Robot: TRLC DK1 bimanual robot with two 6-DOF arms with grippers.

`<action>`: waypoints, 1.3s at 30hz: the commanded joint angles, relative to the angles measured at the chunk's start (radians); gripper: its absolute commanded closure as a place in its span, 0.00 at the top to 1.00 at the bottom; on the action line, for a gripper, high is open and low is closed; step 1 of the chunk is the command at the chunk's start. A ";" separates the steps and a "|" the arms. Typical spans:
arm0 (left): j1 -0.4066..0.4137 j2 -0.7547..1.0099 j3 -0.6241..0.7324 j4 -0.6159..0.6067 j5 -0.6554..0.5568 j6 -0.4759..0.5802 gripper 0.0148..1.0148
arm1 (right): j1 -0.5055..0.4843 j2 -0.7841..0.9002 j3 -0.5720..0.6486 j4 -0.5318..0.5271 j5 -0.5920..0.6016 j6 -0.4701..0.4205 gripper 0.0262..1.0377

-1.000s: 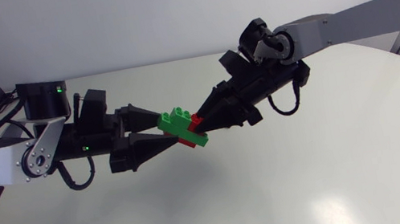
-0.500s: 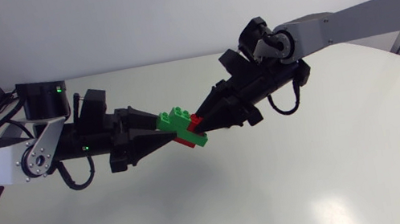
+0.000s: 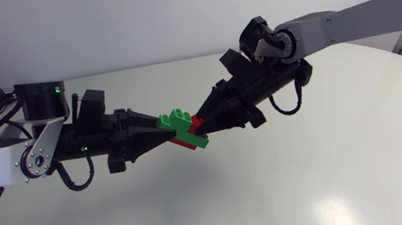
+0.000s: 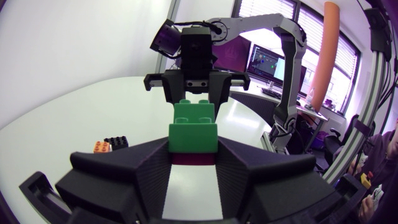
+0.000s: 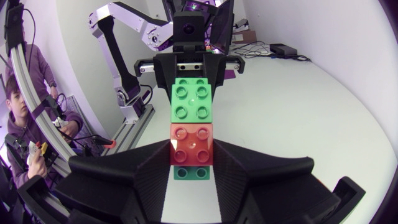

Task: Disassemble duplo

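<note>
Your left gripper (image 3: pixel 165 132) and your right gripper (image 3: pixel 201 121) meet tip to tip in the air over the desk (image 3: pixel 318 175), nearer its far edge than its near one. The left arm comes in from the desk's left side, the right arm from its right. The duplo stack (image 3: pixel 186 129) hangs between the 2 grippers, clear of the desk top and tilted.

The stack shows 4 parts. An upper green brick (image 5: pixel 193 99) has 4 studs showing in your right wrist view. A red brick (image 5: pixel 193 143), also with 4 studs showing, sits just beside it on the right gripper's side. A lower green brick (image 5: pixel 191 173) peeks out from under the red one, between the right fingers, with another red brick under it.

Your left gripper is clenched on the lower green brick: in the left wrist view both wedge fingers press its 2 sides, with a dark red layer just under it. Your right gripper is clenched on the red brick, 1 finger against each side.

In the left wrist view you can also see 2 loose pieces lying on the desk beside the left gripper: an orange brick (image 4: pixel 101 147) and a black brick (image 4: pixel 116 142), just beside each other.
</note>
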 commanded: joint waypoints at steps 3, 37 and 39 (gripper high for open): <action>-0.004 -0.002 -0.015 0.009 0.031 0.015 0.08 | -0.010 -0.015 0.006 0.005 0.001 0.018 0.17; -0.013 0.005 -0.015 0.009 0.029 0.019 0.08 | -0.087 -0.072 -0.004 0.049 0.012 0.043 0.17; -0.013 0.005 -0.015 0.009 0.029 0.015 0.08 | -0.091 -0.070 -0.001 0.049 0.012 0.043 0.17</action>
